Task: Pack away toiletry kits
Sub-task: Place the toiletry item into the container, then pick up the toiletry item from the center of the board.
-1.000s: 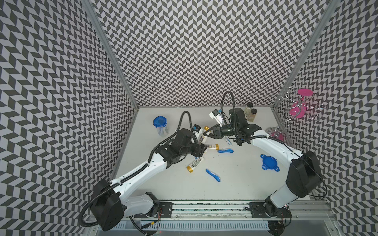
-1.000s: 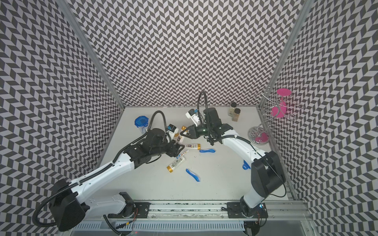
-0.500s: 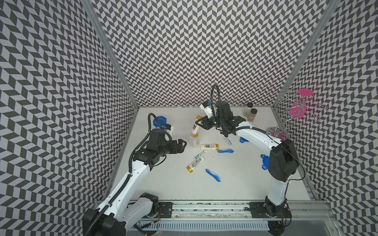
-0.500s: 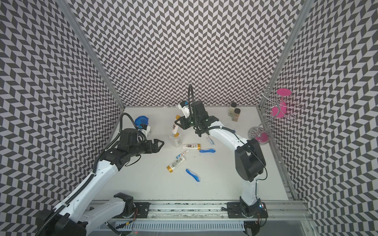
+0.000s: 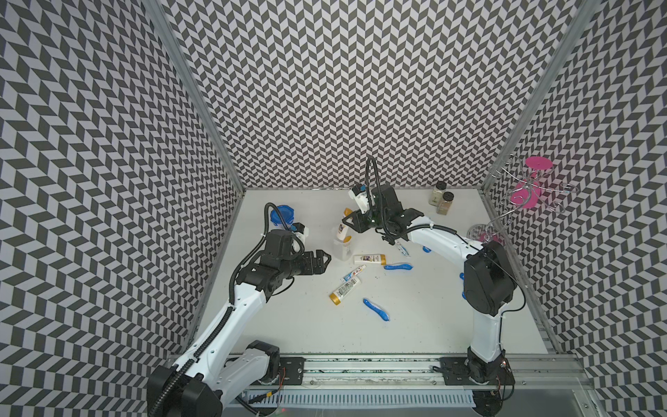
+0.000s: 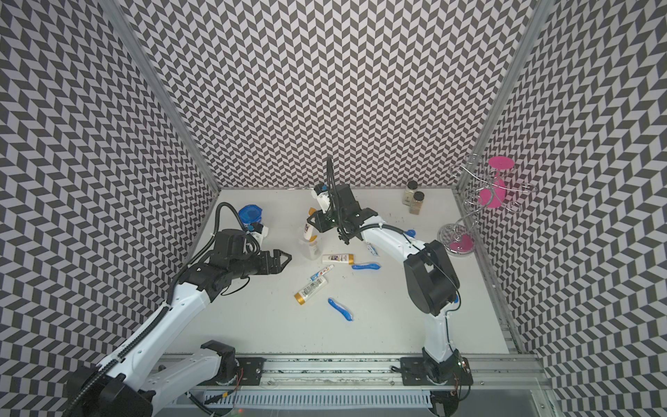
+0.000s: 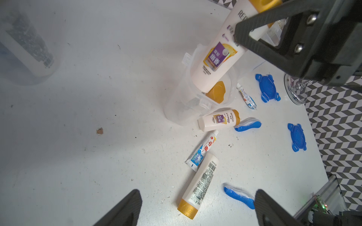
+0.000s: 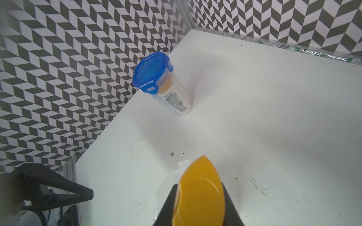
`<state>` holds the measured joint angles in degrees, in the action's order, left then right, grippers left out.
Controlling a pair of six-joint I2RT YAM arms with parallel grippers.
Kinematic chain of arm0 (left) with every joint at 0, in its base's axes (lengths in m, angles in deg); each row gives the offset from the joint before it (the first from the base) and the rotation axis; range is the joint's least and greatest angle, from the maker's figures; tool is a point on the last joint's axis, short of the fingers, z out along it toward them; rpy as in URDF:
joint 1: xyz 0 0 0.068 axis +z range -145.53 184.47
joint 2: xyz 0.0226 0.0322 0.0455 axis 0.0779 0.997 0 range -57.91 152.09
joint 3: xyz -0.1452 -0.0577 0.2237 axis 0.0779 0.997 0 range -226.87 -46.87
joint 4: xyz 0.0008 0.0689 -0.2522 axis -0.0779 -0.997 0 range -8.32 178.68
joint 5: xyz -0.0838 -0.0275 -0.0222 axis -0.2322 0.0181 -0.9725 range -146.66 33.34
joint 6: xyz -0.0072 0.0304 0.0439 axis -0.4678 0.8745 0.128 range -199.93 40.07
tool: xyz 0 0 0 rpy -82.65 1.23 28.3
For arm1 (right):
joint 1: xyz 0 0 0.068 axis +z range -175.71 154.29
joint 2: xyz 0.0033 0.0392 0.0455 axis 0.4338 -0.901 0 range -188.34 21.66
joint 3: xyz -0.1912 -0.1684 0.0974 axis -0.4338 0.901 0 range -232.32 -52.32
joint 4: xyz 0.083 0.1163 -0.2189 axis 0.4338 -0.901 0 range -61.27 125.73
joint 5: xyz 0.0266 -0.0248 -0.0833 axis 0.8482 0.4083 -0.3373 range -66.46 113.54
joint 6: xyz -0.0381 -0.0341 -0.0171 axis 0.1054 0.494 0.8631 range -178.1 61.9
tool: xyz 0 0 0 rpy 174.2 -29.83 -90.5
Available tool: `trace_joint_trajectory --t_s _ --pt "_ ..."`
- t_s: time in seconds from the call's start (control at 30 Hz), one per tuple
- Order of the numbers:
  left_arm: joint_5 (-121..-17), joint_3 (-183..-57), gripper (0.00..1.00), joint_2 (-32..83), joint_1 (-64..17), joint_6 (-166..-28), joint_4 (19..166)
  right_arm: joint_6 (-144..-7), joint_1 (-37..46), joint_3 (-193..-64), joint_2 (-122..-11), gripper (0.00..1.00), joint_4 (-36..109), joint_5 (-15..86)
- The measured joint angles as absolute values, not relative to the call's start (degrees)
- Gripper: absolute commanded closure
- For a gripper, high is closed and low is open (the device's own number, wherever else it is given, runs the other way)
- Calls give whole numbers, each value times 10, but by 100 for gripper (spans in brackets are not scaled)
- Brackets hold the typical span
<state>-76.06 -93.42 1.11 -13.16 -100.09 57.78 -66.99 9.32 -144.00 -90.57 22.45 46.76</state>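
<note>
The white counter (image 5: 415, 325) is speckled with dark debris, and chevron walls (image 5: 343, 90) enclose three sides. My right gripper (image 5: 349, 224) clamps a tilted tube (image 7: 217, 58) by its gold cap, with the lower end at the mouth of the open cup (image 7: 176, 109) mid-counter. My left gripper (image 5: 321, 260) is spread wide and empty, near that cup. A sealed cup (image 8: 166, 88) stands near the back left corner. Loose tubes (image 5: 369, 259), brushes (image 5: 397, 267) and lids (image 7: 267, 91) lie on the counter.
</note>
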Motion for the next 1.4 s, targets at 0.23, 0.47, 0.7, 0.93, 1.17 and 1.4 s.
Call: trace_joint_trajectory --t_s 0.23,0.47,0.7,0.93,1.17,1.4 --pt "-741 -932 7 53 -218 -1008 584 -662 98 -1434 -908 63 224 455" --pt "-717 -900 13 77 -262 -1035 604 -658 106 -1433 -908 55 225 453" --pt "-691 -900 14 95 -291 -1037 608 -650 106 -1430 -881 43 201 448" --pt "-719 -880 7 54 -278 -1063 622 -611 105 -1339 -733 26 114 397" --pt "-829 -838 1 -12 -160 -1103 629 -600 106 -1150 -642 17 43 403" --pt "-897 -858 0 -12 -99 -1108 615 -612 152 -1059 -645 16 10 407"
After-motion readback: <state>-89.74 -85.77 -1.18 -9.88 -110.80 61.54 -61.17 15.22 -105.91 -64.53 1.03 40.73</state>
